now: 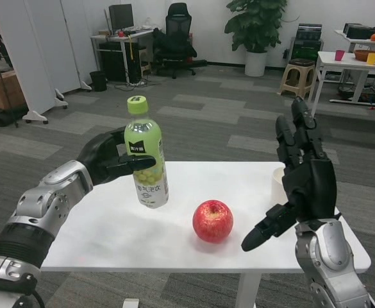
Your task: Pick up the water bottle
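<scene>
Right now the water bottle (146, 154) sits in my left hand (107, 157), long axis near upright with a slight tilt, green cap on top; its base looks just clear of the white surface (110, 237), though I can't be sure. Left fingers (136, 165) wrap the label from the left side, grasping it. Right hand (306, 179) is well apart on the far side, fingers spread and released, holding nothing. A red apple (213, 221) lies between them. Judging by this, the lift belongs to the left hand.
</scene>
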Controlling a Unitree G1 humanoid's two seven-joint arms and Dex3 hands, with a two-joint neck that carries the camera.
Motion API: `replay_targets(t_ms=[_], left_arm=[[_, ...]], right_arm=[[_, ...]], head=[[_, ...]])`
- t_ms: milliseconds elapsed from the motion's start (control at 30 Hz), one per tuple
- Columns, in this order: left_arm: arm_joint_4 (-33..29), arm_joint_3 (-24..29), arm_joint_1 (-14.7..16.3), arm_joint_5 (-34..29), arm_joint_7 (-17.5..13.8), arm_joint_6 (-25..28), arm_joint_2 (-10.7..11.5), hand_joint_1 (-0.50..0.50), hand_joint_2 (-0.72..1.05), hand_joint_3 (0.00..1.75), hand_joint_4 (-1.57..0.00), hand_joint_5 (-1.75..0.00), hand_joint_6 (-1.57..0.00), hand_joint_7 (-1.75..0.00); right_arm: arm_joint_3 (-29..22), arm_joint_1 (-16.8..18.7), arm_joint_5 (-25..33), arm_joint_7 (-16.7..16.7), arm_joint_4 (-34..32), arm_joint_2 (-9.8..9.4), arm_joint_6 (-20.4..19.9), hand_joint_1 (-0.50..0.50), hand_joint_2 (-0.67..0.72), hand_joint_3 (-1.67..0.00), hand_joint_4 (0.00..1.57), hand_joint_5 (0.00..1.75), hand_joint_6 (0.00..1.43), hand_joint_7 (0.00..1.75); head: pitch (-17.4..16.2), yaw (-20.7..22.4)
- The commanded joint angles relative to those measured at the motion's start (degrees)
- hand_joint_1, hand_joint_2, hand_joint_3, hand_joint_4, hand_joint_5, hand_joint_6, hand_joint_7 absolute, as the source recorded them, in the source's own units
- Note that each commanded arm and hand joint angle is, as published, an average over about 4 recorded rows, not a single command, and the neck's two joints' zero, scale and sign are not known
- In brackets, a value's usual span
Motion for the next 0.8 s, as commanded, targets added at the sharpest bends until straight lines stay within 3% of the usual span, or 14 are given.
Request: replay_targets(t_ms=[33, 800], left_arm=[[-2.5, 1.0, 0.7, -0.2, -0.2, 2.4, 1.6, -0.08, 0.78, 0.04, -1.53, -1.75, -1.18, -1.26], [-5.2, 0.9, 0.9, -0.3, -0.1, 5.1, 2.4, -0.08, 0.78, 0.04, -1.53, -1.75, -1.18, -1.26]], right_arm=[[0.1, -0.2, 0.5, -0.1, 0.2, -0.21, 0.0, -0.46, 0.50, 0.00, 0.00, 0.00, 0.00, 0.00], [0.2, -0.1, 0.6, 0.0, 0.2, -0.21, 0.0, -0.46, 0.52, 0.00, 0.00, 0.00, 0.00, 0.00]], head=[[0.1, -0.5], [-0.3, -0.8]])
